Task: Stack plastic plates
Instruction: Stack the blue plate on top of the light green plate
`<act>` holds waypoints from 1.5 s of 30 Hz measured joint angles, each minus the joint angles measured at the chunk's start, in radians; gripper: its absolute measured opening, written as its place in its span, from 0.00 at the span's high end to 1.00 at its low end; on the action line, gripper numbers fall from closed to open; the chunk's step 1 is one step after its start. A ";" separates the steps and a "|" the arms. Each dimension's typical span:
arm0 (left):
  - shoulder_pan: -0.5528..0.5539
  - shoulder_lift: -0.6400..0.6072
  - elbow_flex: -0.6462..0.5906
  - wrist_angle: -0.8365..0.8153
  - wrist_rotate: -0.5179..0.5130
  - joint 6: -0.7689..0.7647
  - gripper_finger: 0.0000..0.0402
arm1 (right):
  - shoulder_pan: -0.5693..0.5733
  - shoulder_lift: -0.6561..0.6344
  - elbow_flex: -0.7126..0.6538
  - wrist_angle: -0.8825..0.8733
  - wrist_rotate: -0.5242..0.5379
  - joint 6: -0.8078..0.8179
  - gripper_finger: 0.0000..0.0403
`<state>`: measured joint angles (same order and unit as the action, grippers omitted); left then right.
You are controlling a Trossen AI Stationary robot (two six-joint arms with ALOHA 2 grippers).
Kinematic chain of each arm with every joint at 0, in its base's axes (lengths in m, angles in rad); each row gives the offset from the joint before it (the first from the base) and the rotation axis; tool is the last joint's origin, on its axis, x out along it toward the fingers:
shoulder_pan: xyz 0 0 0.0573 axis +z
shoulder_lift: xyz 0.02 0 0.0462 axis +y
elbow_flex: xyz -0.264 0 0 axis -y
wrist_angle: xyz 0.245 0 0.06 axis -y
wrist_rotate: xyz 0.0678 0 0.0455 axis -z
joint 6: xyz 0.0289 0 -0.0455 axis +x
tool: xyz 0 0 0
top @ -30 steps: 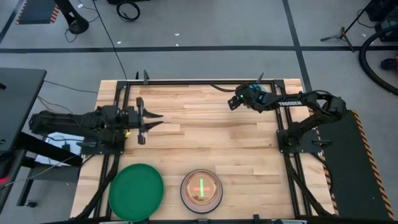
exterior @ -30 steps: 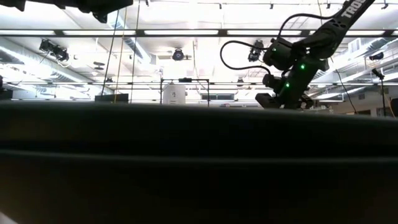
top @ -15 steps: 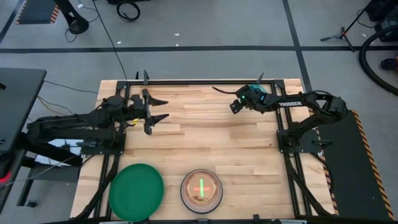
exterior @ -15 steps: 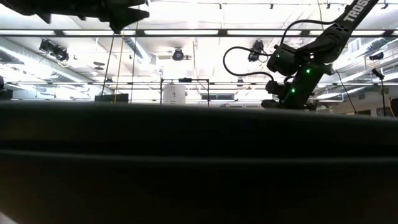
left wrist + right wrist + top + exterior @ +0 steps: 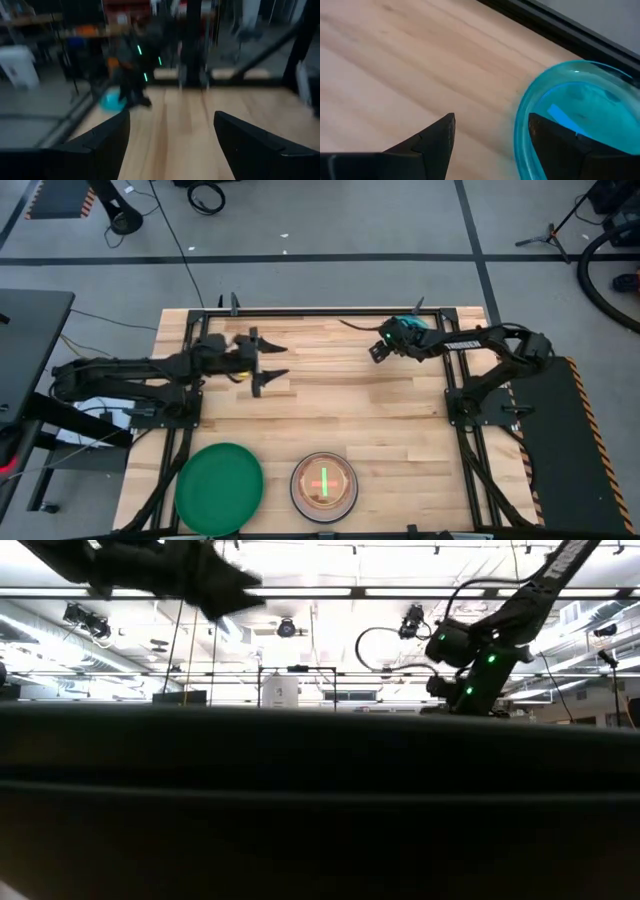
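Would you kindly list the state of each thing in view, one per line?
Large green plastic plate: flat on table, alone.
Stack of plates with a pink one on top: flat on table.
Cyan plastic plate: at right pincer's fingertips.
Left pincer: open, empty.
Right pincer: open.

Two dark, six-joint arms are seen on black metal frames at the left and right sides of the overhead frame. The left arm's black two-finger gripper [image 5: 268,364] is built from flat, tapering fingers [image 5: 95,145] with pointed tips and a matte finish; a small yellow detail is visible just behind it. White lettering is printed along the right arm's slim black forearm. Green indicator lights are lit on the wrist block behind the right arm's black two-finger gripper [image 5: 377,351], and a black cable is looped above that wrist in the upper right of the table-level frame.
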<state>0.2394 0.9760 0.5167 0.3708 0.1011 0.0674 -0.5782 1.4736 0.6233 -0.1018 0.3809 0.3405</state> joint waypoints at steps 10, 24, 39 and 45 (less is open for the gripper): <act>0.000 0.227 0.000 -0.013 -0.006 0.065 0.27 | -0.019 0.210 0.116 -0.032 0.080 0.008 0.36; -0.004 0.566 0.000 0.117 -0.029 0.180 0.27 | -0.089 0.195 0.113 -0.053 0.117 0.162 0.47; -0.015 0.598 0.000 0.162 -0.028 0.216 0.27 | -0.091 0.192 0.047 0.069 0.076 0.263 0.73; -0.049 0.545 0.000 0.171 -0.030 0.176 0.27 | -0.044 0.194 0.046 0.073 0.098 0.256 0.93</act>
<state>0.1907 1.5207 0.5164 0.5415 0.0716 0.2437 -0.6218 1.6672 0.6693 -0.0289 0.4793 0.5964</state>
